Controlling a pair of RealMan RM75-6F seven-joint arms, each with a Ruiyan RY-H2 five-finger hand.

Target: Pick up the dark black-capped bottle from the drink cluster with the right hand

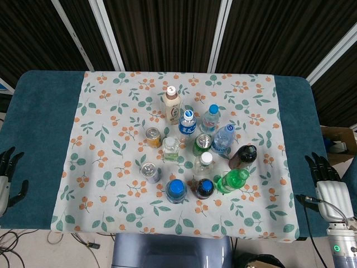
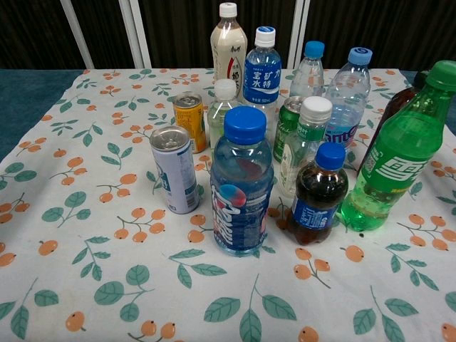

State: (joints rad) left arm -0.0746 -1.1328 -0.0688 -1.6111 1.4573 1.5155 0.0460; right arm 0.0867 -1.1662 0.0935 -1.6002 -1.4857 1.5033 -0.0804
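**benchrat:** Dark slatted wall at the back, teal counter (image 1: 39,139) with a white cloth printed with orange fruit and green leaves (image 1: 111,139) spread over it. All the drinks are bunched mid-cloth, probably so picking one means working around its neighbours.

**mug_o_tea:** Where's the target? I see a dark brown bottle with a black cap (image 1: 244,157) on the cluster's edge nearest the right hand (image 1: 326,178).

**benchrat:** That's my read too. It's up and inward of that hand, well apart from it. The green plastic soda bottle (image 1: 233,180) sits just beside it on the chair's side, and the clear bottle with a blue cap (image 1: 223,138) is on its far side. In the chest view it's mostly hidden behind the green one.

**mug_o_tea:** Hands?

**benchrat:** Right hand is released, fingers spread, holding nothing, parked off the counter's edge. Left hand (image 1: 10,178) looks the same on the opposite side. So the reach hasn't begun, I'd say. Coming in from the outer edge seems safest.
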